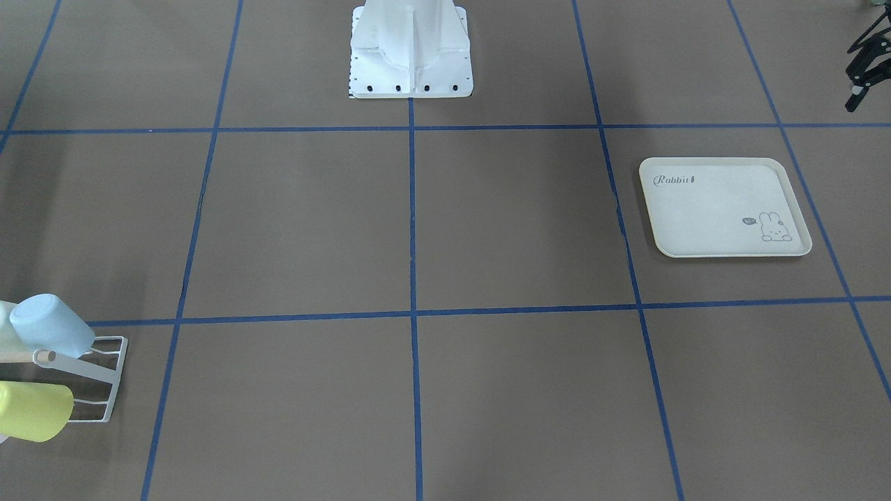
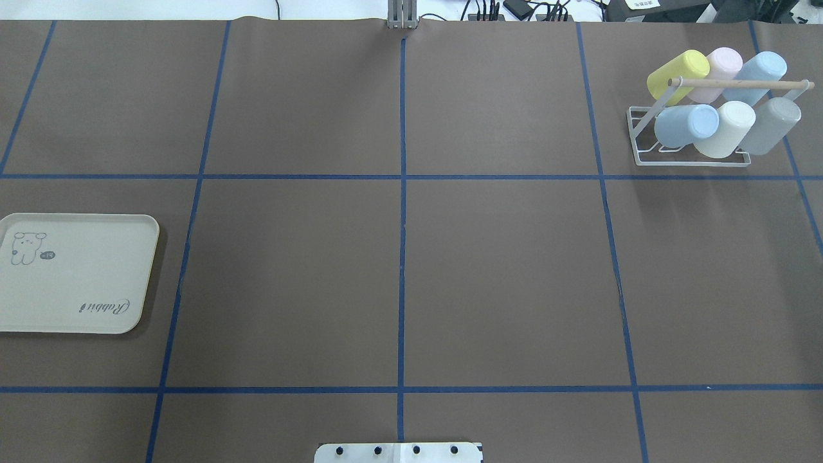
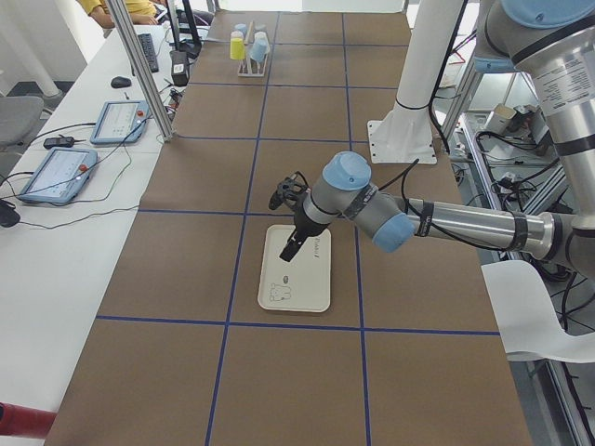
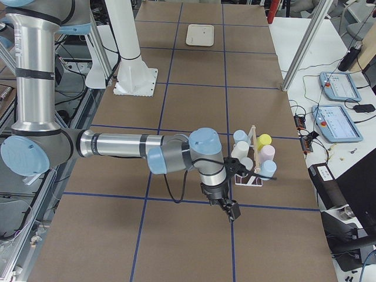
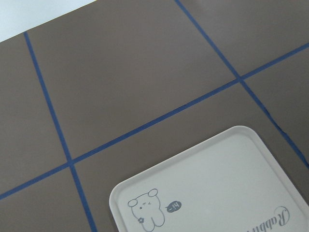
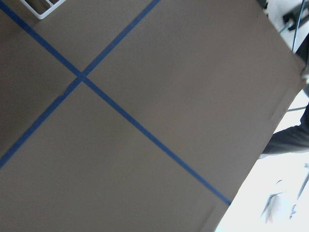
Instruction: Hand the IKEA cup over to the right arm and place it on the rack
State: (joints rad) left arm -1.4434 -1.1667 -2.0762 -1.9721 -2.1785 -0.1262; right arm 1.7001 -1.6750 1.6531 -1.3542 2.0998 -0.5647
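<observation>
Looks done: tray [image 2: 77, 276] bare, six cups [image 2: 720, 96] all on rack [image 2: 691, 163], no cup seen in left pincer [image 3: 290, 243] or right pincer [image 4: 231, 208], opening can't tell; next, just park arms clear of rack.

We log the left pincer [image 1: 866, 62] at the frame's edge, the rack [image 1: 90, 369] far across.
Black, cut off by the frame; how its jaws stand we cannot tell. Near it on the camera's side, not touching, lies the cream rabbit tray [image 1: 710, 216]. Well off sideways stands the white base [image 1: 411, 69]. Farthest from it, the rack carries a pale blue cup [image 1: 52, 325] and a yellow-green cup [image 1: 31, 410], both tilted.
</observation>
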